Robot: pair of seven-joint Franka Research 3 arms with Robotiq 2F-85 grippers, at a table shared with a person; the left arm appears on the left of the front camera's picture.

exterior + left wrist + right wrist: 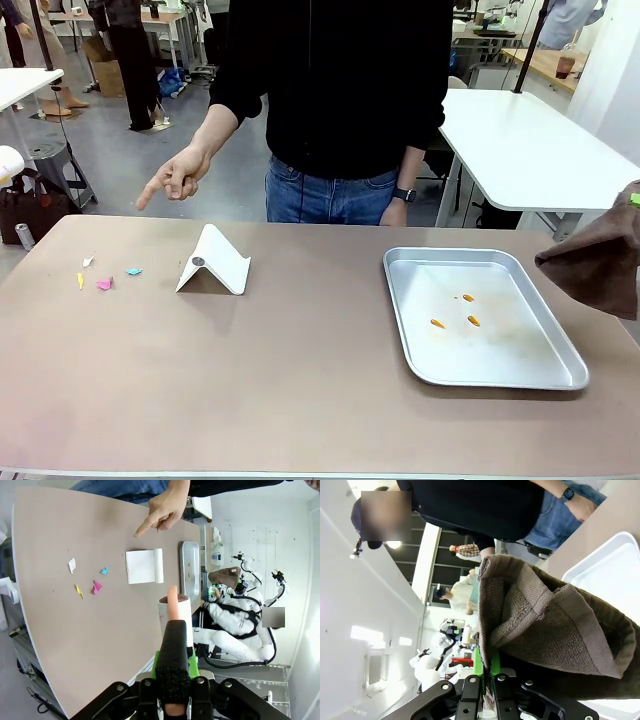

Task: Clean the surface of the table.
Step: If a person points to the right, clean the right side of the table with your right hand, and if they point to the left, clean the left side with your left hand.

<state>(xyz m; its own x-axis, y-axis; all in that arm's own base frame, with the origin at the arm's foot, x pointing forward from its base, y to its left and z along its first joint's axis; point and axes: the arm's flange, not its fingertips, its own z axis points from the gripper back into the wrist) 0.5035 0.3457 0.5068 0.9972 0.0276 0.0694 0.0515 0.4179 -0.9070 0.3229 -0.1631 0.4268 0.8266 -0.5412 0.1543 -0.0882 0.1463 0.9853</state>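
Observation:
The tan-brown table (300, 390) bears small paper scraps (104, 284) in white, yellow, pink and blue near its left side. A person's hand (175, 176) points down toward them. In the left wrist view the scraps (96, 586) lie on the table (60, 625) ahead of my left gripper (173, 662). That gripper is shut on the peach handle of a white roller (175, 607), held above the table's near edge. My right gripper (485, 677) is shut on a brown cloth (545, 625). The cloth (595, 262) hangs at the right edge, above the table.
A white folded stand (214, 262) sits mid-table. A shiny metal tray (560, 375) at the right holds three orange bits (455, 312). The person stands at the far edge, with white tables behind.

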